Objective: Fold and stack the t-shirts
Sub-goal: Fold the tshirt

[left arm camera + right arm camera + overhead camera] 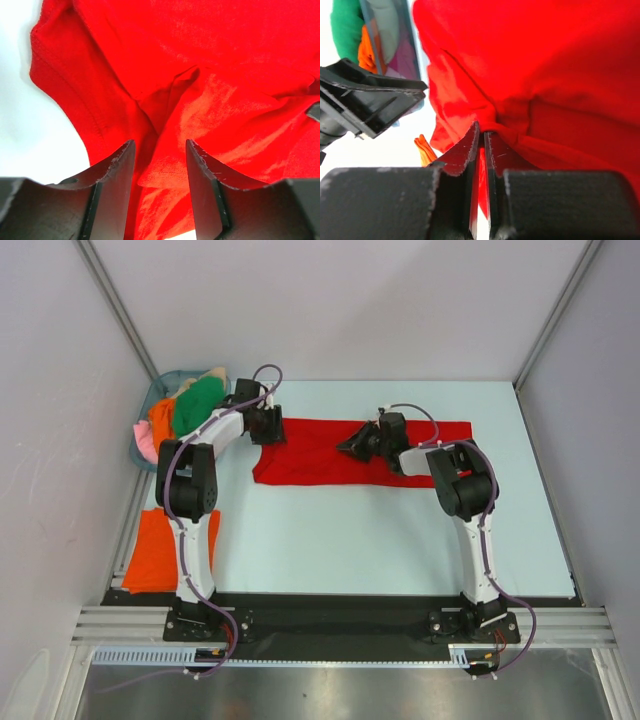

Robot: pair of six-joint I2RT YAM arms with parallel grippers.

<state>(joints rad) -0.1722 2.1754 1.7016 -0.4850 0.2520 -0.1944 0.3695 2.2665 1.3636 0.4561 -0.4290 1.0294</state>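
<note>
A bright red t-shirt (330,462) lies spread across the far middle of the table. My left gripper (268,426) is at the shirt's left end. In the left wrist view it (160,145) is open, with crumpled red cloth (210,100) between and under the fingers. My right gripper (354,445) is over the shirt's middle. In the right wrist view it (481,131) is shut on a pinched fold of the red cloth (545,75). A folded orange t-shirt (168,550) lies flat at the near left.
A blue-grey basket (141,436) at the far left holds green (198,402), orange (161,420) and beige (210,373) shirts. The basket also shows in the right wrist view (390,40), behind the left gripper's body (365,105). Grey walls enclose the table.
</note>
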